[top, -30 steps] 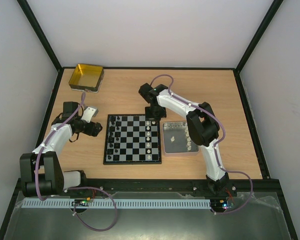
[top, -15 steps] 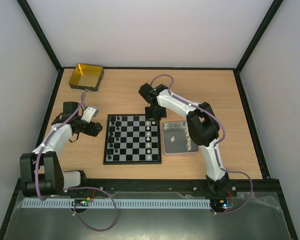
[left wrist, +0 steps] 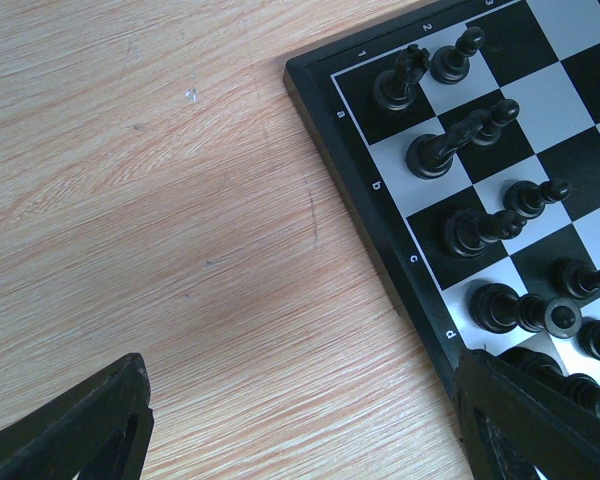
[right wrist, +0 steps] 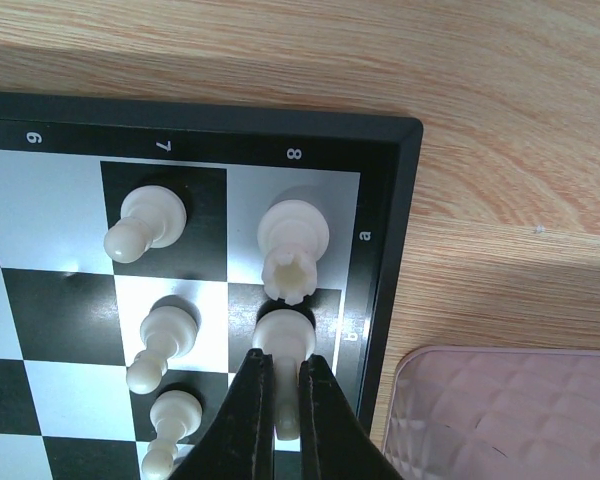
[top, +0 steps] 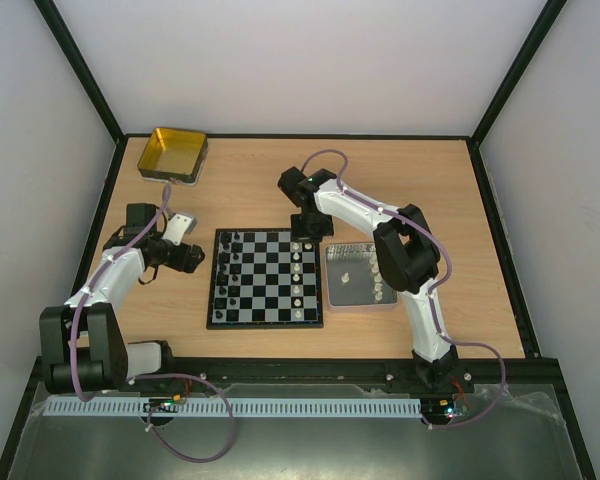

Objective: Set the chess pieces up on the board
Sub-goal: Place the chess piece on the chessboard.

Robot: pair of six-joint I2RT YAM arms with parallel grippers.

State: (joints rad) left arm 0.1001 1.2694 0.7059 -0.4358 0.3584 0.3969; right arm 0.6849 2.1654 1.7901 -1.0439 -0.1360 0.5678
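Black-and-white board [top: 266, 323]: one, mid-table between the two arms. Black pieces [left wrist: 440, 150] fill its left two columns. The left wrist view shows at least eight, with more cut off by a finger. Left gripper [left wrist: 300, 400] has its jaws wide apart and empty, over bare wood just left of the board. Silver tray [top: 350, 296]: one, just right of the board, at least three white pieces [top: 377, 292] in it. Right wrist view shows five white ones at the board's far right corner: one rook [right wrist: 293, 240], three pawns, and one held piece [right wrist: 283, 335]. Right gripper [right wrist: 282, 362] is clamped on it; can't tell if it is lifted. Yellow tin [top: 173, 153]: one, far left. Light wood table [top: 280, 180], black frame [top: 300, 136], white walls [top: 300, 60].
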